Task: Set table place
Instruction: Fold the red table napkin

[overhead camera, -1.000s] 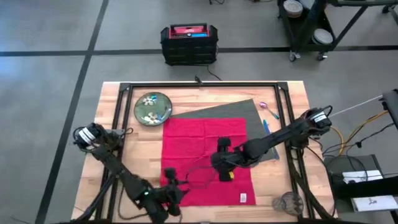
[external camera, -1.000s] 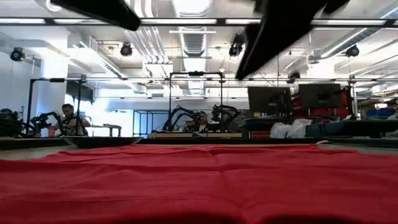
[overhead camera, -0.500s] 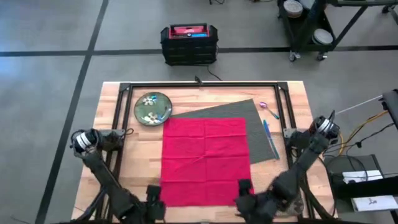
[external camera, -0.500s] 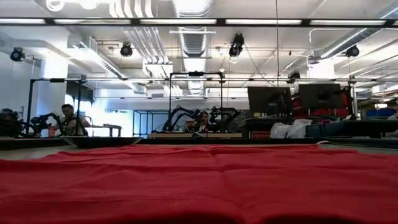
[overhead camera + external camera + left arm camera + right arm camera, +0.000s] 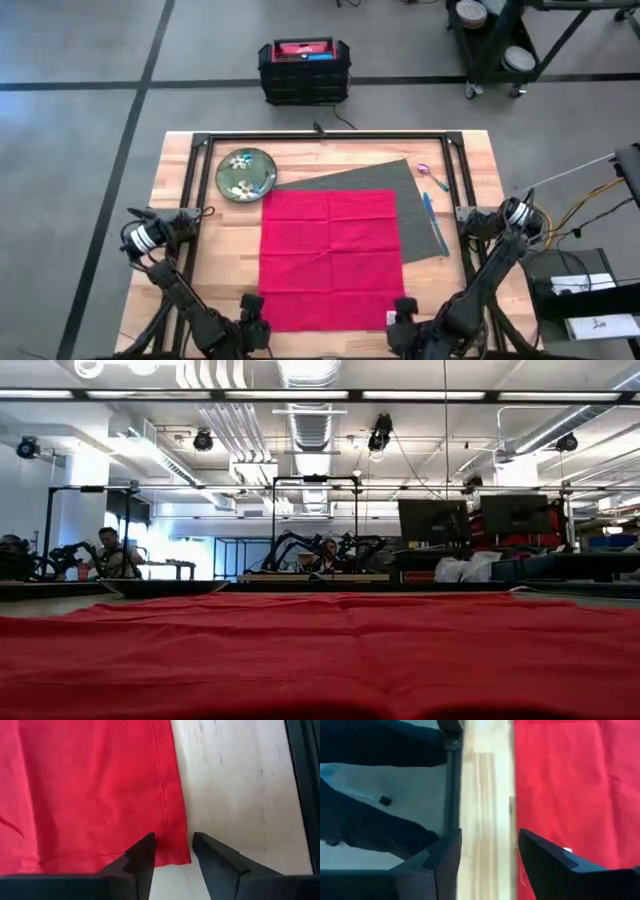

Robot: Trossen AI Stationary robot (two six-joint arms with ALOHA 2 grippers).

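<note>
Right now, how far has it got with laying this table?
Early days. The red napkin lies spread flat over the grey placemat. Both hands are open at its near corners, left hand and right hand, holding nothing. The plate and utensils still sit off to the sides, unplaced.

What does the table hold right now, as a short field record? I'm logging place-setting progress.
napkin: red napkin spread flat over the grey placemat
plate: green plate on bare table, off the placemat's far left corner
utensils: blue and purple utensils along the placemat's right edge
left tool: left tool open, at the napkin's near left corner
right tool: right tool open, at the napkin's near right corner
glass: not visible
</note>
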